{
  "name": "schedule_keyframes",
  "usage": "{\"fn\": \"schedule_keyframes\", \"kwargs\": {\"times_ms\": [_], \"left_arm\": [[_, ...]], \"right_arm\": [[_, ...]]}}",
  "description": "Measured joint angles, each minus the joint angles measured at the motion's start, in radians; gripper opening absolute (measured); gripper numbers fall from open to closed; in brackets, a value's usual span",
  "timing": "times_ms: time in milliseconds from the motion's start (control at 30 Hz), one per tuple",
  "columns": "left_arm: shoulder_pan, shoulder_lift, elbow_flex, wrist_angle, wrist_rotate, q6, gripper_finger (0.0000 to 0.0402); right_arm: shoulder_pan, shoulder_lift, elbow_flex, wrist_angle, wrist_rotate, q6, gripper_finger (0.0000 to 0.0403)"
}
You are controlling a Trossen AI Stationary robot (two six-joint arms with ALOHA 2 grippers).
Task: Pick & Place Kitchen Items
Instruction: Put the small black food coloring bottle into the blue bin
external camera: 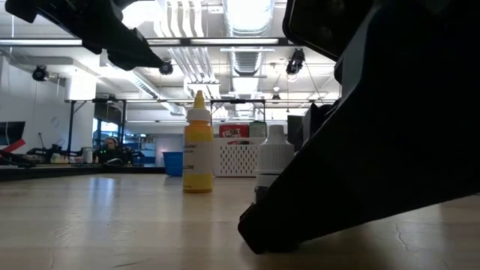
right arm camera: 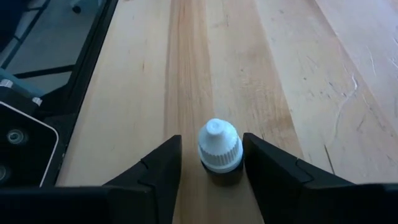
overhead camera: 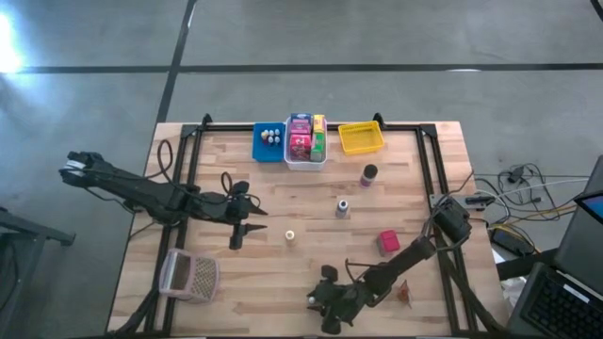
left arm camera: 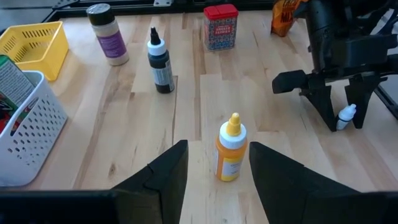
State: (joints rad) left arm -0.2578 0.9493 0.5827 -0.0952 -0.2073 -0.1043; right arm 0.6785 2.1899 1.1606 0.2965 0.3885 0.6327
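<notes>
- So, the pink mesh basket (overhead camera: 188,275) sits at the near left corner of the table.
- The left gripper (overhead camera: 245,232) is part open and holds nothing. The yellow bottle (left arm camera: 230,152) stands just in front of it, mid-table.
- Some work looks done: little bottles (overhead camera: 273,137) lie in the blue bin (overhead camera: 259,151), and boxes (overhead camera: 301,137) fill the white bin (overhead camera: 306,167) at the far edge.
- The right gripper (overhead camera: 328,306) is down around a white-capped bottle (right arm camera: 219,146) by the near edge. I cannot tell if it squeezes.
- Still out: a dark bottle (overhead camera: 343,207), a jar (overhead camera: 368,173), a red box (overhead camera: 388,242).
- An orange thing (overhead camera: 405,292) is hard to make out.
</notes>
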Motion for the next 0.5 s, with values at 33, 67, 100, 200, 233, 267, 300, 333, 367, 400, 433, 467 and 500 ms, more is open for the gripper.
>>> {"fn": "schedule_keyframes", "kwargs": {"times_ms": [33,67,100,200,233,267,300,333,367,400,433,467,500], "left_arm": [[0.0,0.0,0.0,-0.003,0.0,0.0,0.0177],[0.0,0.0,0.0,-0.005,0.0,-0.001,0.0177],[0.0,0.0,0.0,-0.009,0.0,-0.001,0.0177],[0.0,0.0,0.0,-0.012,0.0,-0.002,0.0177],[0.0,0.0,0.0,-0.012,0.0,-0.002,0.0177],[0.0,0.0,0.0,-0.012,0.0,-0.002,0.0177],[0.0,0.0,0.0,-0.012,0.0,-0.002,0.0177],[0.0,0.0,0.0,-0.012,0.0,-0.002,0.0177],[0.0,0.0,0.0,-0.012,0.0,-0.002,0.0177],[0.0,0.0,0.0,-0.012,0.0,-0.002,0.0177],[0.0,0.0,0.0,-0.012,0.0,-0.003,0.0177],[0.0,0.0,0.0,-0.012,0.0,-0.003,0.0177],[0.0,0.0,0.0,-0.012,0.0,-0.004,0.0177]], "right_arm": [[0.0,0.0,0.0,-0.002,0.0,0.0,0.017],[0.001,0.0,0.0,-0.004,0.0,0.001,0.0172],[0.002,0.0,0.0,-0.006,0.0,0.004,0.0174],[0.003,0.0,0.0,-0.013,0.0,0.015,0.0175],[0.003,0.0,0.0,-0.013,0.0,0.015,0.0174],[0.003,0.0,0.0,-0.016,0.0,0.015,0.0172],[0.003,0.0,0.0,-0.02,0.0,0.016,0.0169],[0.003,0.0,0.0,-0.027,0.0,0.021,0.0166],[0.003,-0.001,0.0,-0.036,0.0,0.029,0.0162],[0.003,-0.002,0.0,-0.047,0.0,0.041,0.0158],[0.003,-0.002,0.0,-0.054,0.001,0.047,0.0154],[0.004,-0.002,0.0,-0.058,0.004,0.05,0.015],[0.004,-0.002,-0.001,-0.058,0.007,0.05,0.0147]]}}
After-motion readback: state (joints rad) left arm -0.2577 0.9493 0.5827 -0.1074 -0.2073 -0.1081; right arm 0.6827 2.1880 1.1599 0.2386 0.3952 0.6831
